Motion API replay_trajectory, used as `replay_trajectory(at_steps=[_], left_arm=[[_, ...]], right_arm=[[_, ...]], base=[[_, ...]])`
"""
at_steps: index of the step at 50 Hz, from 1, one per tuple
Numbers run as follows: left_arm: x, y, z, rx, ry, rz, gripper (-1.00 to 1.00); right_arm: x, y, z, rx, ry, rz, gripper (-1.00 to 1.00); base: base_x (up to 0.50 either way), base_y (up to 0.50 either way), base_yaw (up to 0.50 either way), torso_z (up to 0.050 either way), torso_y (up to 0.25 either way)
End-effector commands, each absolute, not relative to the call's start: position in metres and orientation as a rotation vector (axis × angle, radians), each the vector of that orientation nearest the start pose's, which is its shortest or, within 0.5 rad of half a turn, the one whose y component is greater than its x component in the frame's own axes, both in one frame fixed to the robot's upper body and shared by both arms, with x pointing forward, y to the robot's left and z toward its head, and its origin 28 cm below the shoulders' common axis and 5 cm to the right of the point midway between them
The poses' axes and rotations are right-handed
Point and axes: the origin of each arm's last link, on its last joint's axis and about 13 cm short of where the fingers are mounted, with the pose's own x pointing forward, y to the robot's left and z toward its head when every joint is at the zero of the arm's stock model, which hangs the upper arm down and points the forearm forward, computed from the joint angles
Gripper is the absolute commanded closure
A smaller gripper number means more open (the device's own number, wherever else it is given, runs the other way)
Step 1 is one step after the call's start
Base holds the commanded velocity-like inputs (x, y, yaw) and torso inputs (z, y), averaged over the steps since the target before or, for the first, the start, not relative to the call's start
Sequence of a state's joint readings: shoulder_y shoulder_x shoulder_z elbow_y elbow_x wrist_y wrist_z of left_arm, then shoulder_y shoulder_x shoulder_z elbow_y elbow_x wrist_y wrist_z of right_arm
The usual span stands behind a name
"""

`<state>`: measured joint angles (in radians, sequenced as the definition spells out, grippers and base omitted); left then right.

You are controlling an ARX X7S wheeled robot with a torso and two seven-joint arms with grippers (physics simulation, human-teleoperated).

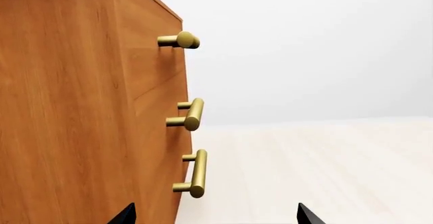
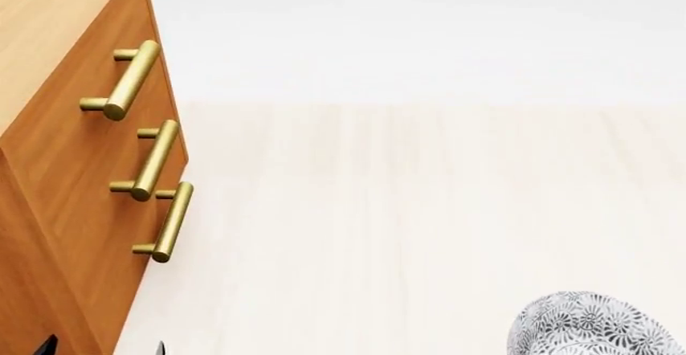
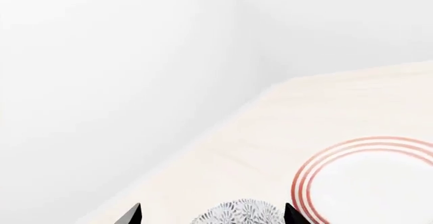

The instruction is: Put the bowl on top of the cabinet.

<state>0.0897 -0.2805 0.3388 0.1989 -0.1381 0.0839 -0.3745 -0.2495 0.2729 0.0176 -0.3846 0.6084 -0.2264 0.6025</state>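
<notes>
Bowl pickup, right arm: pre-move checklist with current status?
1. Bowl located: ok, on the pale floor at the head view's lower right, partly cut off by the frame.
2. Right gripper lined up: ok, the bowl shows between its fingertips in the right wrist view.
3. Right gripper open: ok, tips spread wider than the visible part of the bowl.
4. Grasp made: not ok, no contact visible.
5. Plate clear of the bowl: cannot tell, its red rings run close beside one fingertip.
6. Cabinet top free for placing: cannot tell, only a corner of it shows.
</notes>
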Motion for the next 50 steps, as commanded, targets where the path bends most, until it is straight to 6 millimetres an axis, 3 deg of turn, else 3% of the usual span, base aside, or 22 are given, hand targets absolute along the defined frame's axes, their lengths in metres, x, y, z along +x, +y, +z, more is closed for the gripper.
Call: replay_trajectory(at_steps=[1, 50], left_arm=[[0.1797, 0.1954, 0.0324, 0.051, -0.128, -0.005, -1.00], [0.1799, 0.1955, 0.0319, 0.052, -0.127, -0.005, -1.00]], right_arm=[[0.1620, -0.1462, 0.0715, 0.493, -0.190, -0.555, -1.00], [0.1691, -0.1506, 0.0675, 0.583, -0.092, -0.590, -1.00]], base=[[0.00, 0.00, 0.00, 0.000, 0.000], [0.00, 0.00, 0.00, 0.000, 0.000]])
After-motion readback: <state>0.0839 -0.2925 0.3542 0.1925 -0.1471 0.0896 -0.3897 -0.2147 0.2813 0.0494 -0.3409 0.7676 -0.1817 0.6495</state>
